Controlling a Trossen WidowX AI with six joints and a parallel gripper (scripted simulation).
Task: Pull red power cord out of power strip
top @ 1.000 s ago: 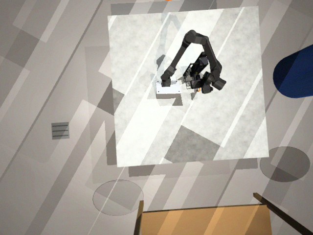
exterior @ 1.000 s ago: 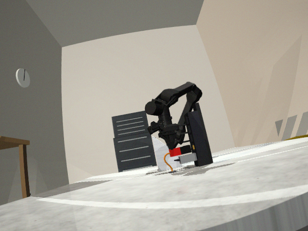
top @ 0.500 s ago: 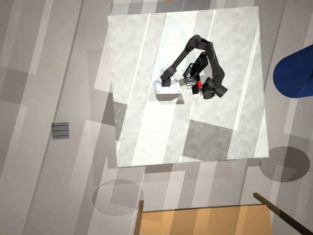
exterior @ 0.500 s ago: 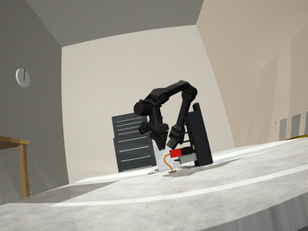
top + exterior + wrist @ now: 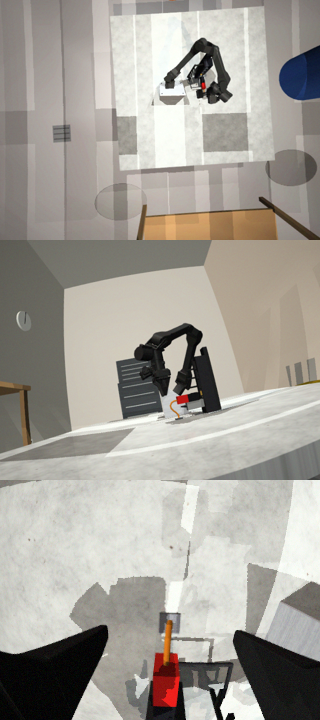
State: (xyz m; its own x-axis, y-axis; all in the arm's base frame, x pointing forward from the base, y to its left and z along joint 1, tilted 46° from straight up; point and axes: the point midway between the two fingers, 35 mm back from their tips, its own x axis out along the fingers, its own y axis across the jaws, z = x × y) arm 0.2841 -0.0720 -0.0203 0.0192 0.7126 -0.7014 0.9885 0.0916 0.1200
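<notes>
The end effector (image 5: 163, 392) hangs released and empty above the red plug (image 5: 182, 399). Whether the plug has left the power strip (image 5: 208, 379) is unclear; retreat seems left.

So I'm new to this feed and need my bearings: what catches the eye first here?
The red plug stands out, sitting low beside the tall black power strip near the middle of the pale table, with an orange cord curling down from it. Just above and beside it hangs the black gripper, fingers spread wide and holding nothing. In the top view, a big blue cylinder juts in at the right edge.
</notes>
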